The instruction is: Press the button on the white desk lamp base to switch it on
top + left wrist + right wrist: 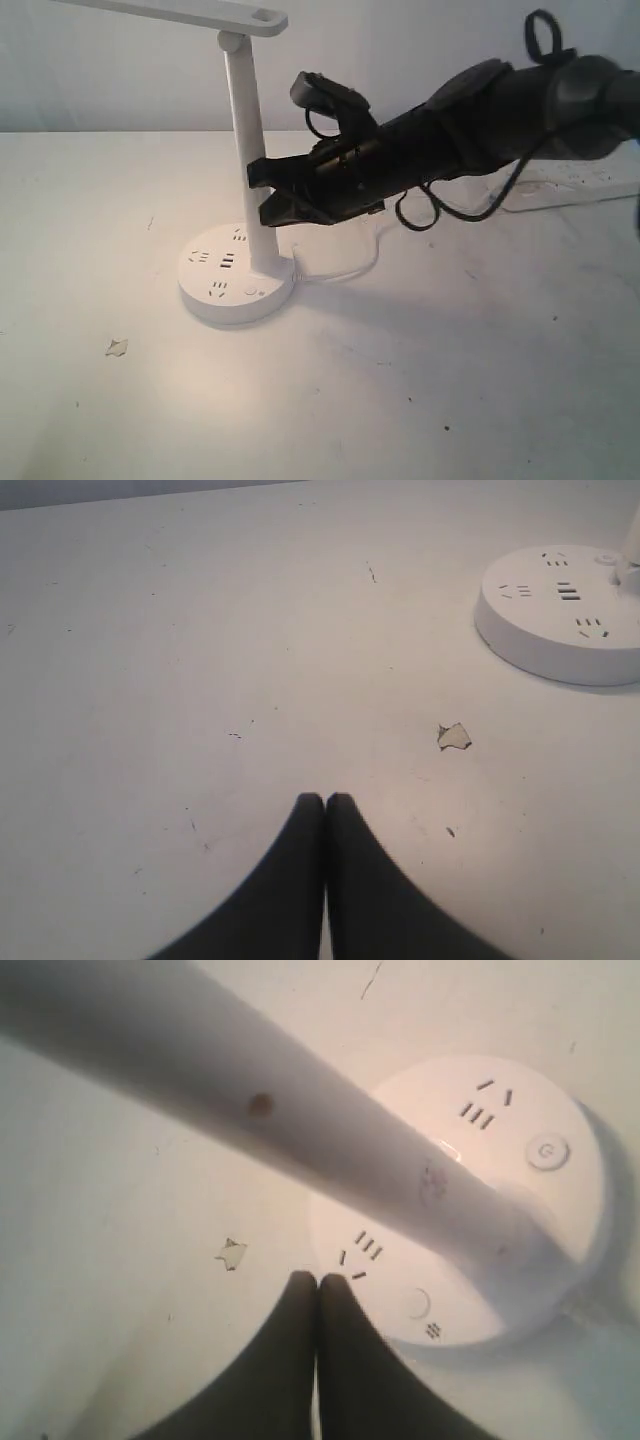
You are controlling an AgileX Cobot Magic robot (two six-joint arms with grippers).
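No brand or lettering can be read. On top of the white desk lamp base [237, 275] only dark socket slots [217, 290] and faint rings are made out, and the mark inside one ring in the right wrist view is too blurred to be read. The base is stood on the table [450, 380], left of centre in the exterior view, with a slim stem [245, 150] rising from its right side. The button [249, 292] is found on the front of the base's top, just beside the foot of the stem.

The right gripper [318, 1282] is held in the air at mid-height of the stem, just beside it. Its jaws are closed on nothing, tips pressed together. The button lies below those tips, apart from them.

The left gripper [325, 802] is seen with jaws likewise closed and empty, well above the table and well apart from the base, with a small torn scrap [453, 737] lying between.
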